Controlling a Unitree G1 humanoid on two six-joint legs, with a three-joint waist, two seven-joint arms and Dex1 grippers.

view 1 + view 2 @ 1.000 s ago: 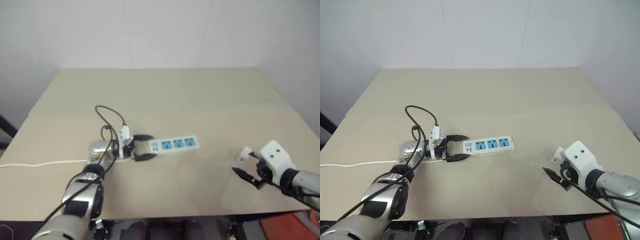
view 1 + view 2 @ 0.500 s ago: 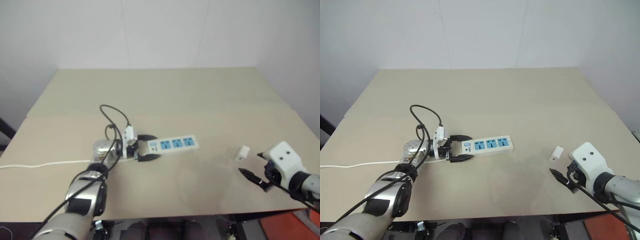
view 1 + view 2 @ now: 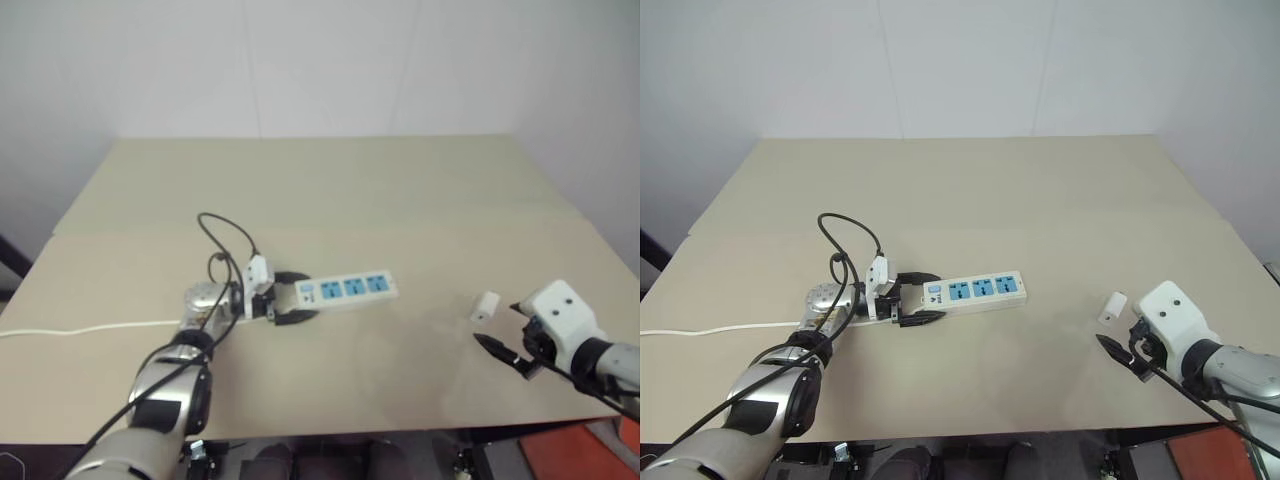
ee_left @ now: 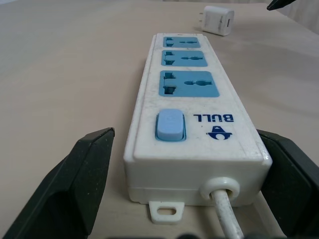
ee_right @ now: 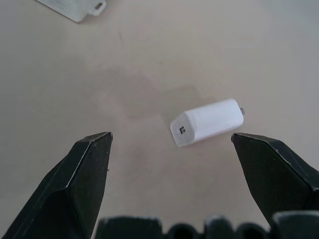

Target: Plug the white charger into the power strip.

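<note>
The power strip lies flat near the middle of the table, its three blue sockets facing up. My left gripper straddles its switch end with a black finger on each side. The left wrist view shows a narrow gap between one finger and the strip's side. The white charger lies on its side on the table at the right, apart from the strip. My right gripper hovers just short of it, wide open. In the right wrist view the charger lies on the table ahead of the fingers, untouched.
The strip's thin white cord runs left to the table's edge. A black cable loops above my left wrist. The beige table stretches bare behind the strip, and its right edge is close to my right arm.
My left gripper's fingers have stayed as wide apart around the strip's switch end. The right gripper and the charger have stayed about where they were.
</note>
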